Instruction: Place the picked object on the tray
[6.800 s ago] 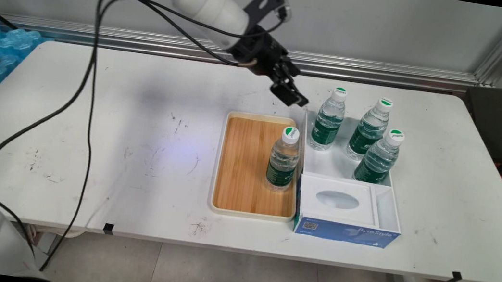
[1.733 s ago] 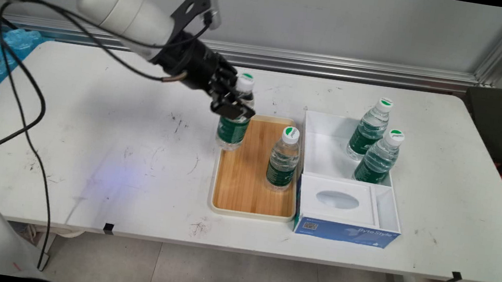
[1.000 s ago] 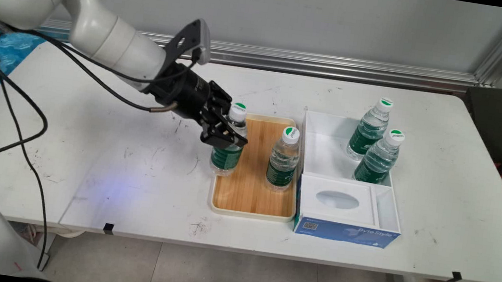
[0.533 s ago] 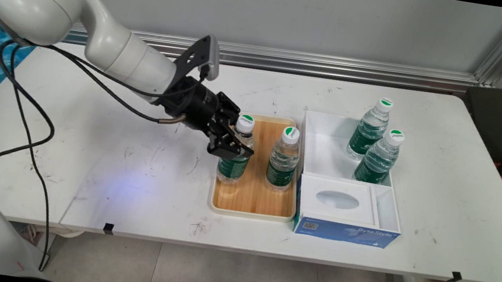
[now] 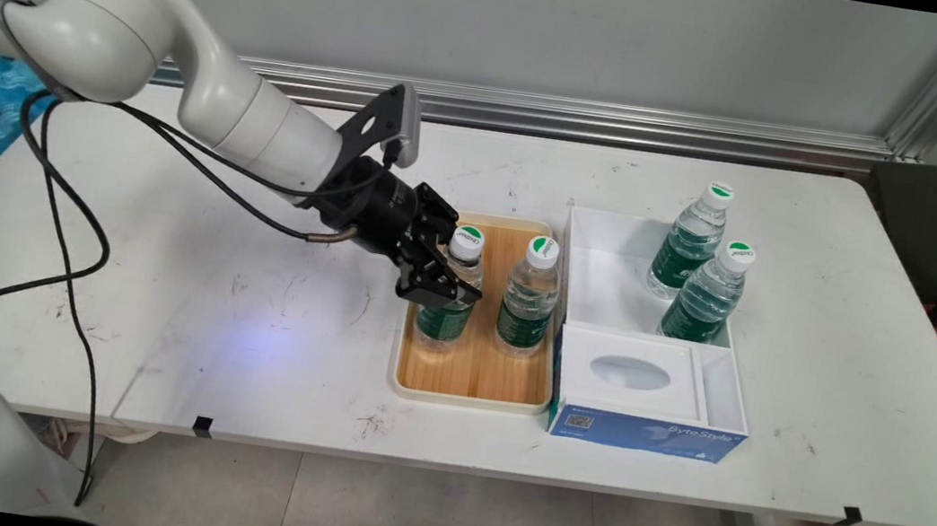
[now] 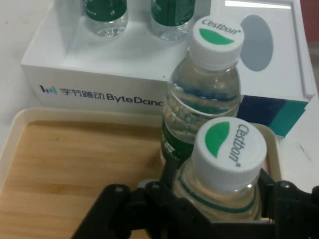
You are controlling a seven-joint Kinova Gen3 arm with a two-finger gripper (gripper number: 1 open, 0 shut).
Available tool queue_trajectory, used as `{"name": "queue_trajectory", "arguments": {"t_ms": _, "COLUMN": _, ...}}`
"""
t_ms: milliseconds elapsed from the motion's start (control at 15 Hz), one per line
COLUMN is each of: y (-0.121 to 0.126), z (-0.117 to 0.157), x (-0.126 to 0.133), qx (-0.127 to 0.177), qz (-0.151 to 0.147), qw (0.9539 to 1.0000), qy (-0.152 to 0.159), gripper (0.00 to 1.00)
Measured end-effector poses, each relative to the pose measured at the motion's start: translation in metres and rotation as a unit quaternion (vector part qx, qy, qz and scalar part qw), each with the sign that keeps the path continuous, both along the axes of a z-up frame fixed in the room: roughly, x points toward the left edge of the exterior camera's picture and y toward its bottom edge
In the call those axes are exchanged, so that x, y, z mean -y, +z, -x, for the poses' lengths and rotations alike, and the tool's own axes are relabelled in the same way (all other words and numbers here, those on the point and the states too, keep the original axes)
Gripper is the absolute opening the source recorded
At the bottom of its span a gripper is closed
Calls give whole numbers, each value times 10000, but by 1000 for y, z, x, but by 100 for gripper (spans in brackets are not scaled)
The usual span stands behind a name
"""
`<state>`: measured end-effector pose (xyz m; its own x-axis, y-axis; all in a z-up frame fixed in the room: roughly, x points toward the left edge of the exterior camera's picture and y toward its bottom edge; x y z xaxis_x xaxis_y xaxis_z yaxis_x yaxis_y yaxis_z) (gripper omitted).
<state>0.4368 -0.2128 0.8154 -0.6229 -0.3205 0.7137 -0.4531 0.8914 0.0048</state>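
Black gripper is clamped on the neck of a water bottle, held upright. Bottle stands over the wooden tray, left half, just beside a second bottle to its right.

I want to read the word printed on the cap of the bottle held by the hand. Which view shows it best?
The hand view: the held bottle's cap fills the foreground and reads "Cestbon". In the main view the same cap is small, seen at a slant above the hand, and its print is unreadable.
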Motion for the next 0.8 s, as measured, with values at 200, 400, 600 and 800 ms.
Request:
{"name": "queue_trajectory", "arguments": {"t_ms": 200, "y": -5, "z": 1, "x": 2, "qx": -1, "qz": 10, "qw": 10000, "qy": -43, "gripper": 0}}
{"name": "queue_trajectory", "arguments": {"t_ms": 400, "y": -10, "z": 2, "x": 3, "qx": 4, "qz": 9, "qw": 10000, "qy": -71, "gripper": 0}}
{"name": "queue_trajectory", "arguments": {"t_ms": 600, "y": -13, "z": 2, "x": 4, "qx": 9, "qz": 0, "qw": 10000, "qy": -84, "gripper": 100}}
{"name": "queue_trajectory", "arguments": {"t_ms": 800, "y": -15, "z": 3, "x": 5, "qx": 11, "qz": 5, "qw": 10000, "qy": -96, "gripper": 100}}
